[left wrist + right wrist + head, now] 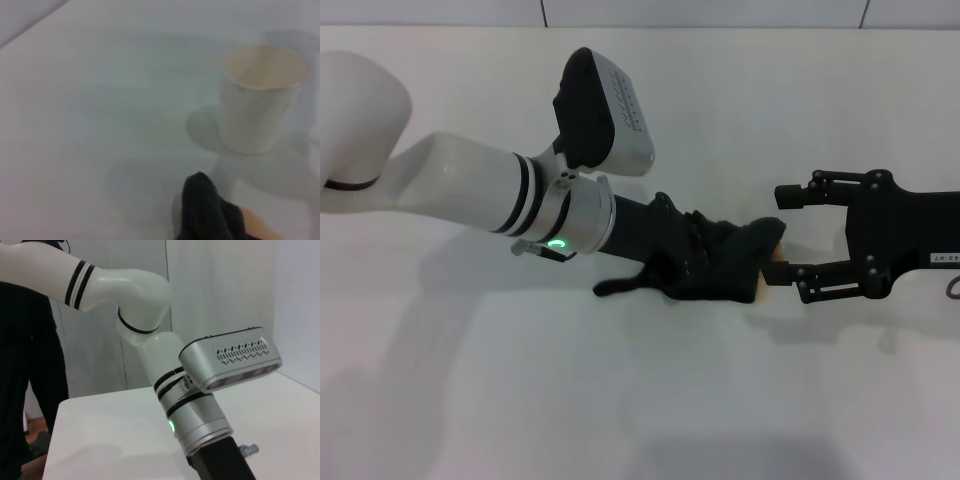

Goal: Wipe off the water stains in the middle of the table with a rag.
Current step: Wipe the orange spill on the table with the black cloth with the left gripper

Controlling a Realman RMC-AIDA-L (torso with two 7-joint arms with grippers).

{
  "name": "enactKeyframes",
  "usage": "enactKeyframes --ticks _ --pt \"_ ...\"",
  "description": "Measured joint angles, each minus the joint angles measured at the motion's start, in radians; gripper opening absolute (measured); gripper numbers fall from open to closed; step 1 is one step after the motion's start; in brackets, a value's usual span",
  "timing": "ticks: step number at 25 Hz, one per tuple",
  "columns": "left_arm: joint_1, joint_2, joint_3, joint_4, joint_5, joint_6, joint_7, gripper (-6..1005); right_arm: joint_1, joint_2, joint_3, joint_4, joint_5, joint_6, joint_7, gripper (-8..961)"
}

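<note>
black rag (715, 262) bunched mid-table (620, 400), tail trailing left, left gripper (705, 255) buried in rag, finger state can't tell, orange-brown water stains (772, 268) peeking at rag's right edge, right gripper (790, 232) just right of it, fingers spread, holding nothing, whitish cup (262, 97) beyond rag

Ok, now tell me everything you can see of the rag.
The rag is a black, soft cloth, rumpled into folds, lying on the white table near its middle. A thin tail-like strip trails from it across the table towards the robot's left. The left arm's black end is buried in it, pressing it over the orange-brown water stains, which peek out at its edge. The right gripper sits just beside it, jaws open.
</note>
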Motion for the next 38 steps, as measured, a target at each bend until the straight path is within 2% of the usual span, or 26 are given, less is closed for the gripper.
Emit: enactKeyframes --ticks 9,22,38 --pt "-0.002 -0.002 0.063 0.025 -0.030 0.061 0.005 37 0.003 0.000 -0.011 0.001 0.004 0.006 0.002 840" --pt "-0.021 -0.001 0.070 0.028 -0.032 0.114 0.040 37 0.003 0.000 -0.020 0.001 0.006 0.010 0.004 839" --pt "-0.041 0.011 0.061 0.022 -0.024 -0.072 0.142 37 0.003 0.002 -0.022 0.010 0.007 0.011 0.004 837"
